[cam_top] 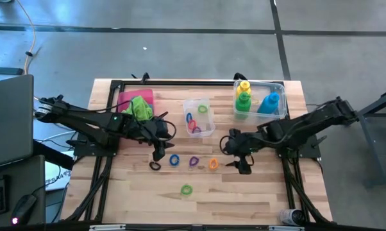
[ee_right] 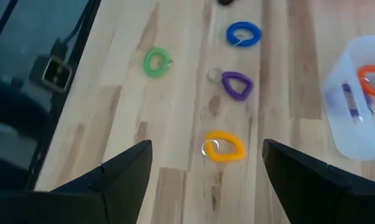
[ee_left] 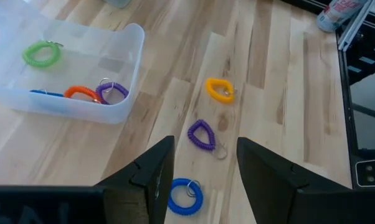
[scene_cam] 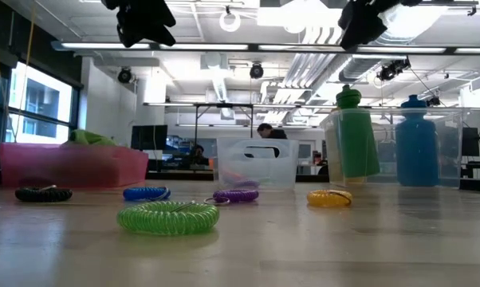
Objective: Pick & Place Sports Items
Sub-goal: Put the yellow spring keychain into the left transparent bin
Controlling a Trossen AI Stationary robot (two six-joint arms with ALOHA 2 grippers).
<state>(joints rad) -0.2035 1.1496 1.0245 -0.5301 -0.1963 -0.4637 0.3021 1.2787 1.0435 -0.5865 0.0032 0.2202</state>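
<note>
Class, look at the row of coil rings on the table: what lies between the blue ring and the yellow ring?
The purple ring lies between the blue ring and the yellow ring; the high view shows it, and both wrist views agree.

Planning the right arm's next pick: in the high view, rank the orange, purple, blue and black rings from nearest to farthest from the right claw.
From the right claw:
1. Orange ring, just left of it.
2. Purple ring, mid-row.
3. Blue ring, further left.
4. Black ring, row's left end, below the left claw.
</note>
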